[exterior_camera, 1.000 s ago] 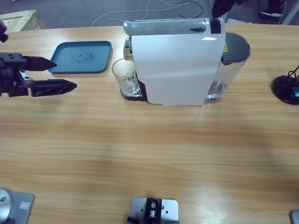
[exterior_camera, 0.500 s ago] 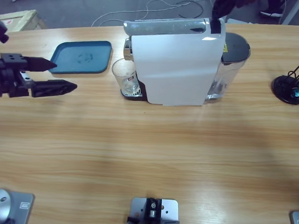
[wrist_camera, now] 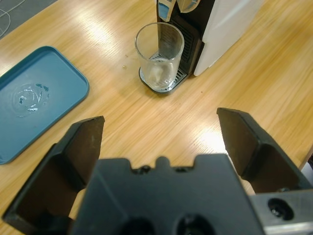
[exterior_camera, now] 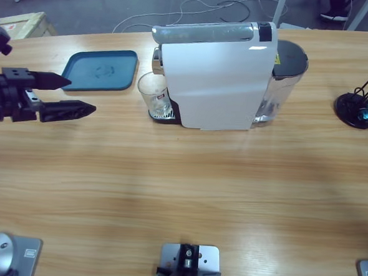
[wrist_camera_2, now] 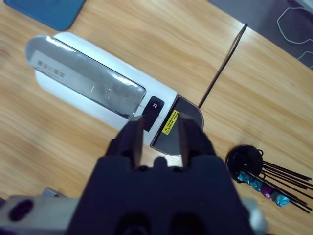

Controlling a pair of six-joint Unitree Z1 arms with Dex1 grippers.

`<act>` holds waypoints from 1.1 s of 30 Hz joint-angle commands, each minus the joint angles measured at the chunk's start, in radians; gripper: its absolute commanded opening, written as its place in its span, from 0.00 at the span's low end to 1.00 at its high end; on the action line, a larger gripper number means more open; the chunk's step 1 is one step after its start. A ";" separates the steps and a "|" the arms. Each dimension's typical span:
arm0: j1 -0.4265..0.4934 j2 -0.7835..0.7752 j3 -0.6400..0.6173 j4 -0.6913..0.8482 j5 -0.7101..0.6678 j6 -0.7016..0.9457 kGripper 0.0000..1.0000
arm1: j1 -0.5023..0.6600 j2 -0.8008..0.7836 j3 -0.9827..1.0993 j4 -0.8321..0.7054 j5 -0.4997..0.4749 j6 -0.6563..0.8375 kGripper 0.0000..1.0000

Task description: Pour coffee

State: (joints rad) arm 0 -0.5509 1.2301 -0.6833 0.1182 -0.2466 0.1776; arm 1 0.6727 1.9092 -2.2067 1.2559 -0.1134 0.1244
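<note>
A clear glass (exterior_camera: 154, 93) stands on the drip grate under the spout of the white coffee machine (exterior_camera: 216, 77). The left wrist view shows the glass (wrist_camera: 159, 54) upright, and no pale brown coffee shows in it. My left gripper (exterior_camera: 81, 94) hovers open over the table, left of the glass and well apart from it. In its own view the left gripper (wrist_camera: 161, 122) has nothing between its jaws. My right gripper (wrist_camera_2: 160, 117) is out of the high view. It hangs partly open above the machine (wrist_camera_2: 98, 83), over the top button (wrist_camera_2: 155, 105).
A blue tray (exterior_camera: 100, 70) lies at the back left, behind my left gripper. A black stand with hanging capsules (exterior_camera: 361, 102) is at the far right. The machine's water tank (exterior_camera: 288, 69) sits on its right side. Cables run over the floor behind the table.
The dark shape above the machine's top right has left the high view. My left gripper has crept slightly to the right. The glass and machine have not moved.
</note>
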 commanded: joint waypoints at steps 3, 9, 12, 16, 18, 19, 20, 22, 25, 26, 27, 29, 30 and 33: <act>-0.010 -0.023 0.054 -0.011 -0.009 -0.012 1.00 | 0.024 0.013 0.030 0.011 -0.004 0.042 1.00; -0.011 -0.029 0.054 -0.011 -0.010 -0.010 1.00 | 0.024 0.016 0.035 0.019 -0.009 0.052 1.00; -0.011 -0.029 0.057 -0.011 -0.014 -0.009 1.00 | 0.024 0.018 0.035 0.020 -0.011 0.052 1.00; -0.011 -0.031 0.057 -0.011 -0.014 -0.004 1.00 | 0.025 0.023 0.036 0.025 -0.011 0.052 1.00; -0.011 -0.031 0.057 -0.011 -0.012 -0.004 1.00 | 0.024 0.025 0.037 0.028 -0.011 0.052 1.00; -0.010 -0.030 0.057 -0.011 -0.014 -0.004 1.00 | 0.024 0.025 0.039 0.029 -0.012 0.052 1.00; -0.010 -0.029 0.057 -0.011 -0.015 -0.004 1.00 | 0.024 0.025 0.042 0.030 -0.013 0.052 1.00; -0.011 -0.029 0.057 -0.011 -0.017 -0.004 1.00 | 0.025 0.024 0.045 0.030 -0.015 0.052 1.00; -0.011 -0.029 0.060 -0.011 -0.017 -0.007 1.00 | 0.024 0.030 0.053 0.030 -0.015 0.052 1.00; -0.011 -0.030 0.061 -0.011 -0.017 -0.007 1.00 | 0.024 0.032 0.056 0.030 -0.015 0.053 1.00; -0.011 -0.031 0.062 -0.011 -0.017 -0.007 1.00 | 0.025 0.033 0.058 0.030 -0.015 0.055 1.00; -0.010 -0.031 0.064 -0.011 -0.017 -0.007 1.00 | 0.025 0.034 0.057 0.030 -0.017 0.058 1.00; -0.011 -0.031 0.064 -0.011 -0.017 -0.006 1.00 | 0.025 0.034 0.056 0.030 -0.019 0.058 1.00; -0.011 -0.031 0.064 -0.011 -0.017 -0.006 1.00 | 0.025 0.031 0.059 0.030 -0.020 0.059 1.00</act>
State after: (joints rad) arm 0 -0.5515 1.2197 -0.6578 0.1182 -0.2511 0.1743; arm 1 0.6849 1.9080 -2.1806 1.2743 -0.1134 0.1701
